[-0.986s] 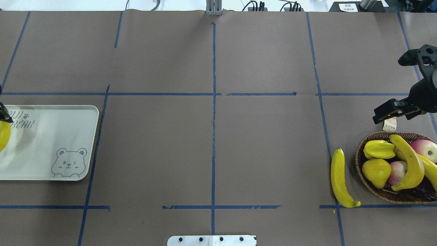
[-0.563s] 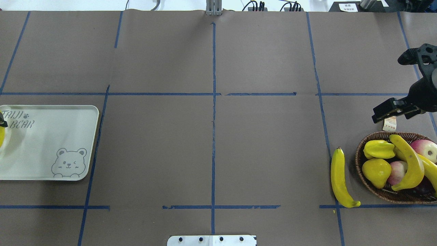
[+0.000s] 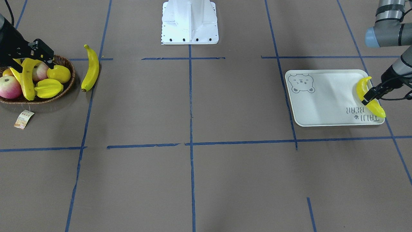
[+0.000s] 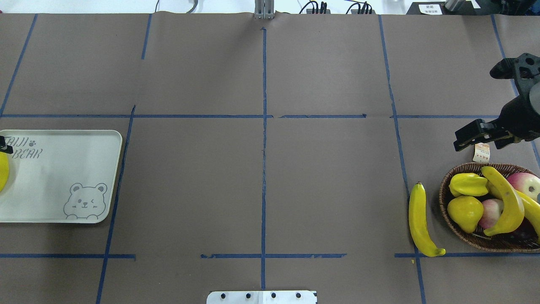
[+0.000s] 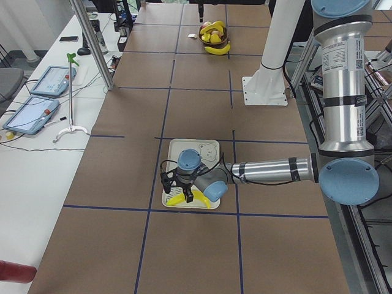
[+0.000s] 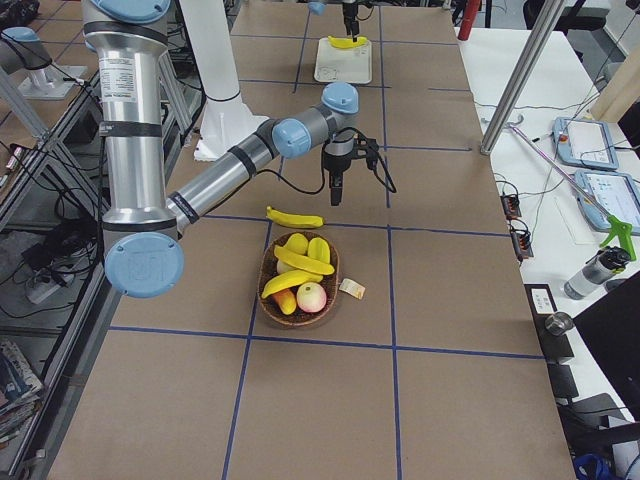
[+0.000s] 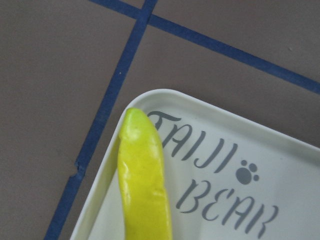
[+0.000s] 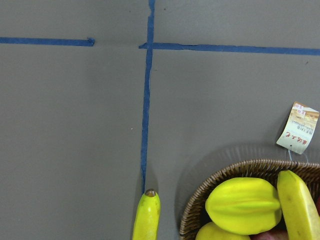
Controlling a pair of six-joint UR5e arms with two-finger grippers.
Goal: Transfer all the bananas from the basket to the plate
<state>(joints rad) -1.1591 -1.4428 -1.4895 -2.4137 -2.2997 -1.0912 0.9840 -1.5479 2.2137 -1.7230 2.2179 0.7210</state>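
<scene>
My left gripper is open at a yellow banana that lies at the outer end of the pale bear-print plate, by the lettering; the left wrist view shows the banana over that plate corner. A second banana lies on the table left of the wicker basket. Two more bananas lie in the basket. My right gripper is open and empty, beyond the basket's far rim.
The basket also holds a star fruit, a yellow pear-shaped fruit and apples. A paper tag lies on the table behind the basket. The robot base stands at the near middle edge.
My right gripper has shifted slightly left, still open. My left gripper has opened and let go of its banana at the plate's outer end.
</scene>
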